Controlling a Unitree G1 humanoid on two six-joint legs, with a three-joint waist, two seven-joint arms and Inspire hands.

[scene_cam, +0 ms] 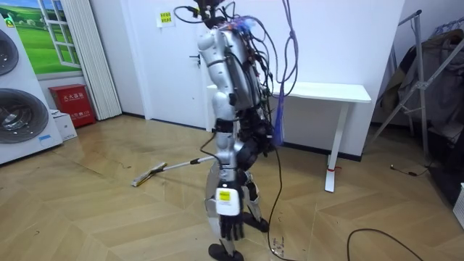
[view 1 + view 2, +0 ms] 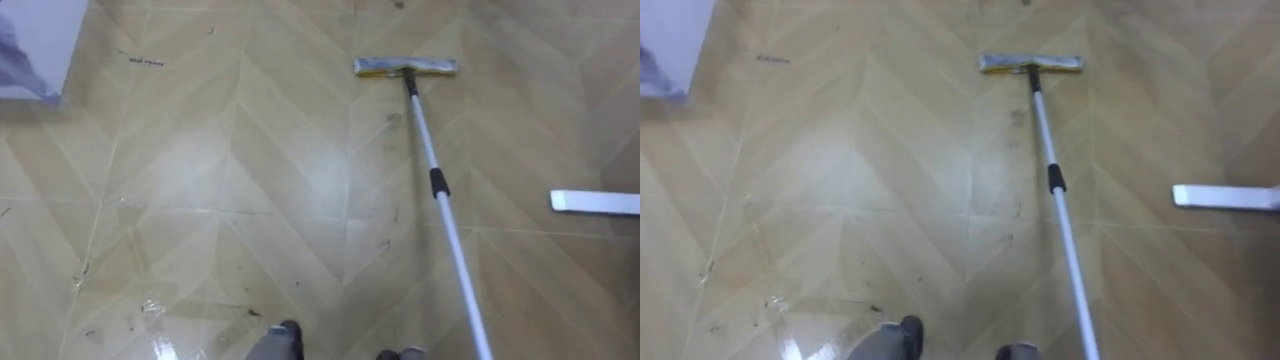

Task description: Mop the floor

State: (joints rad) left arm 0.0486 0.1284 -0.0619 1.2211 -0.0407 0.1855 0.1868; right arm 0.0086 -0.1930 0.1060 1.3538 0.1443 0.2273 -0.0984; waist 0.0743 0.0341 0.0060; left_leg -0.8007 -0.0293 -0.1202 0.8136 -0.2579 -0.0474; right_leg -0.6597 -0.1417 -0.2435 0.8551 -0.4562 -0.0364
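One hand to log: the left hand (image 1: 231, 226) hangs low beside the robot's leg, on the side nearer the room camera. Its fingers are loose and point down; it holds nothing and touches nothing.

The robot stands upright on the floor (image 2: 200, 180), facing the room view's left. The mop (image 1: 174, 167) reaches out from its waist toward that side. The near end of the pole (image 2: 432, 170) passes behind the robot's body in the room view and leaves the eye view at the lower right, so I cannot tell what grips it.

From there the pole slants away to the far centre, with a black collar (image 2: 439, 183) about halfway along it. The mop head (image 2: 405, 67) lies flat on the floor, crosswise to the pole, well ahead of the robot.

- Near left, close to the feet: a wet patch (image 2: 165, 340), glossy, with dark scuffs around it.
- Right of the pole, apart from it: a white strip (image 2: 594, 202) flat on the floor.
- Far left corner: a white panel (image 2: 35, 45).

In the room view, washing machines (image 1: 22, 109) and a red box (image 1: 72, 101) stand on the left. A white table (image 1: 326, 92) stands against the wall behind the robot.
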